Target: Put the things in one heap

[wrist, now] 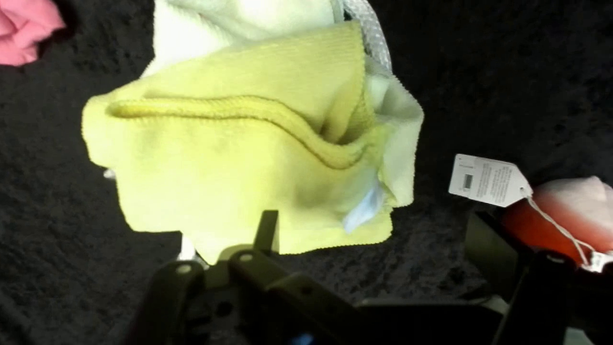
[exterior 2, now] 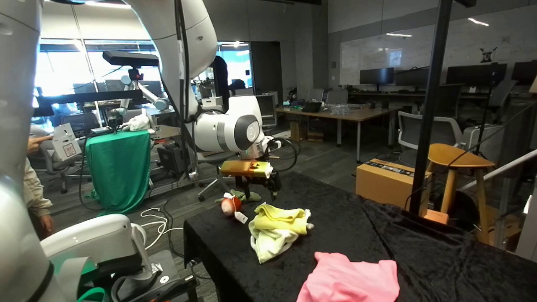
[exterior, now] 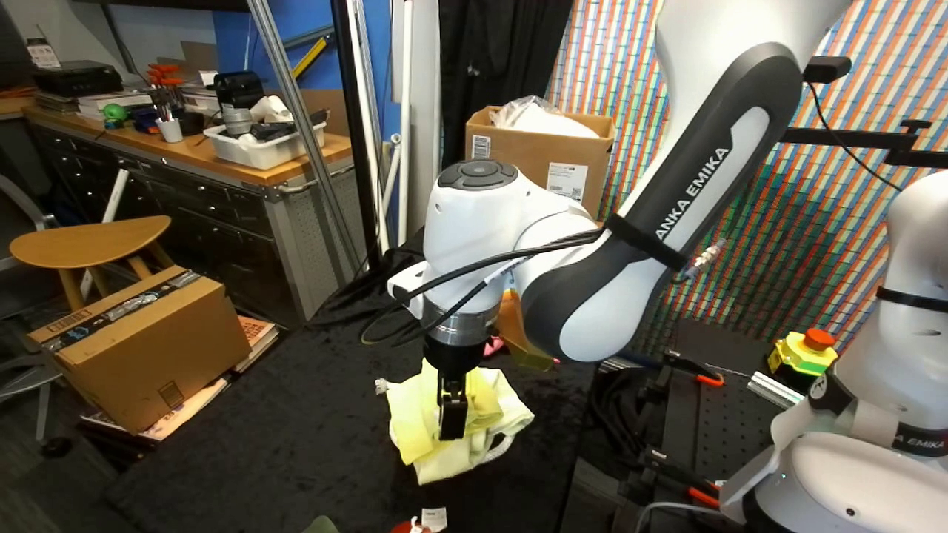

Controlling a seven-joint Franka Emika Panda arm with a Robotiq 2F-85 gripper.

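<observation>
The black, two-fingered tool [wrist: 375,229] has its fingers well apart and holds nothing; in the wrist view one fingertip overlaps the six o'clock edge of the pale yellow, folded terry cloth [wrist: 215,165]. This lies over the cream-white, crumpled cloth [wrist: 239,19], with white braided rope [wrist: 376,36] showing towards one o'clock, the rest hidden. The likely step now is to leave this heap [exterior 2: 277,235]: rise straight up before swinging, so no finger catches the fold. The pink, rumpled cloth [exterior 2: 352,277], apart from it at four o'clock in an exterior view, would best be pinched mid-fold and lowered on top. On the black velvet-draped bench [exterior 2: 344,226] I count one yellow cloth, one cream-white, one pink, apparently one rope, one red-and-white rounded object [wrist: 570,211] bearing one white paper tag [wrist: 491,179], and one green, soft-looking item [exterior 2: 255,196], partly hidden.
</observation>
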